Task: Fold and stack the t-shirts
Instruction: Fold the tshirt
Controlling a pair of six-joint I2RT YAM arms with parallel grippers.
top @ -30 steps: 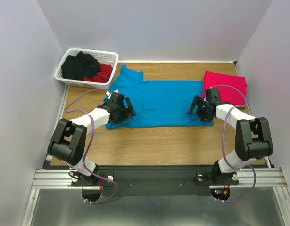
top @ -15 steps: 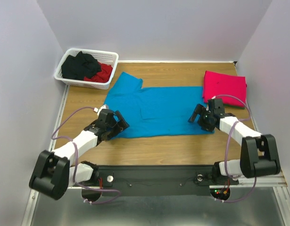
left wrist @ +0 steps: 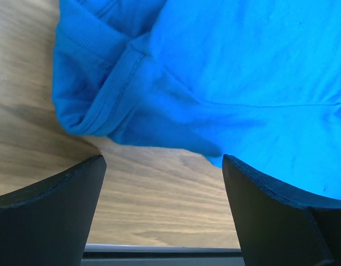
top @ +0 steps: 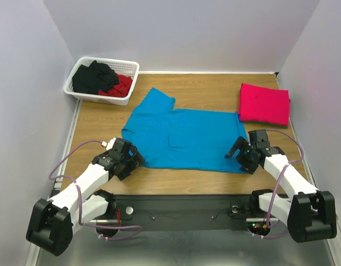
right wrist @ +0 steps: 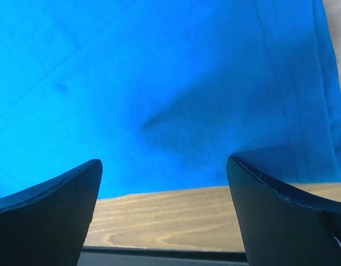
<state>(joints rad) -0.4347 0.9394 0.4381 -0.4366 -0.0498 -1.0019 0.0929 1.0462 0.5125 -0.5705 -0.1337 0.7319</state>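
The turquoise-blue t-shirt (top: 184, 136) lies spread flat on the wooden table, one sleeve pointing to the far left. It fills part of the left wrist view (left wrist: 225, 77) and much of the right wrist view (right wrist: 159, 88). The pinkish-red t-shirt (top: 264, 103) lies folded at the far right. My left gripper (top: 131, 160) is open and empty at the shirt's near-left corner (left wrist: 87, 119). My right gripper (top: 242, 157) is open and empty at the shirt's near-right corner. Bare wood shows between both pairs of fingers.
A white lattice basket (top: 80, 94) with black and red clothes stands at the far left corner. The table's near edge (top: 176, 191) runs just behind both grippers. Walls close in on the left, right and back.
Both arms have pulled toward the near edge, dragging the blue shirt nearer and flatter. Both grippers now stand open at its near corners.
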